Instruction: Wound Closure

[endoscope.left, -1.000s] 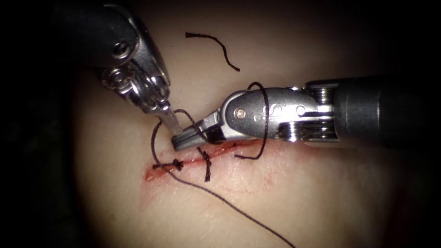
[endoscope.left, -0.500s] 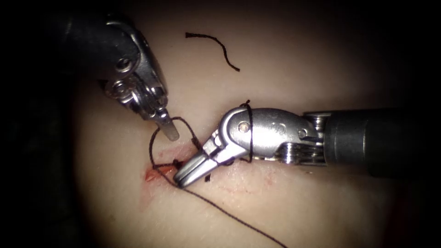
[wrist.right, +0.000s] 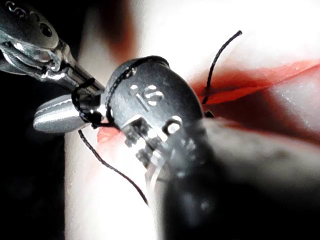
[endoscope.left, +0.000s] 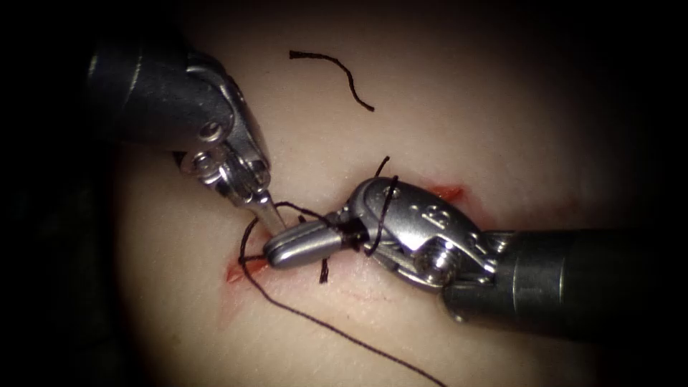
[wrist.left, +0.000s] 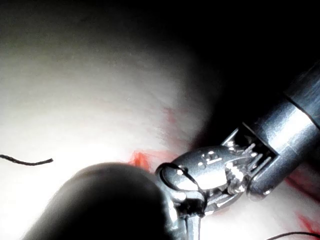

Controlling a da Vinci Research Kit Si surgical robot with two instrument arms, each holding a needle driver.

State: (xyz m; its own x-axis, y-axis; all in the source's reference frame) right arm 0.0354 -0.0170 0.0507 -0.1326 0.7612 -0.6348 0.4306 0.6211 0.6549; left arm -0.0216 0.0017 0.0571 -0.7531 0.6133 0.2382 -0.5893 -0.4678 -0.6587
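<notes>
We see the thread (endoscope.left: 315, 322) looped around the right tool (endoscope.left: 287, 251), whose clenched jaws lie flat over the cut's (endoscope.left: 240, 272) left end. The left tool (endoscope.left: 276, 228) angles down from far left, clamping thread.

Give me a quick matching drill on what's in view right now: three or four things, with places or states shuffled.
Things:
1. Cut end of thread
2. Thread
3. Red fluid
4. Left tool

States:
A. Looped around the right tool
B. Lying loose on the tissue, apart from both tools
C. Tip beside the right tool's tip
D. At the cut, behind the right tool's wrist

Pairs: 1-B, 2-A, 3-D, 4-C
</notes>
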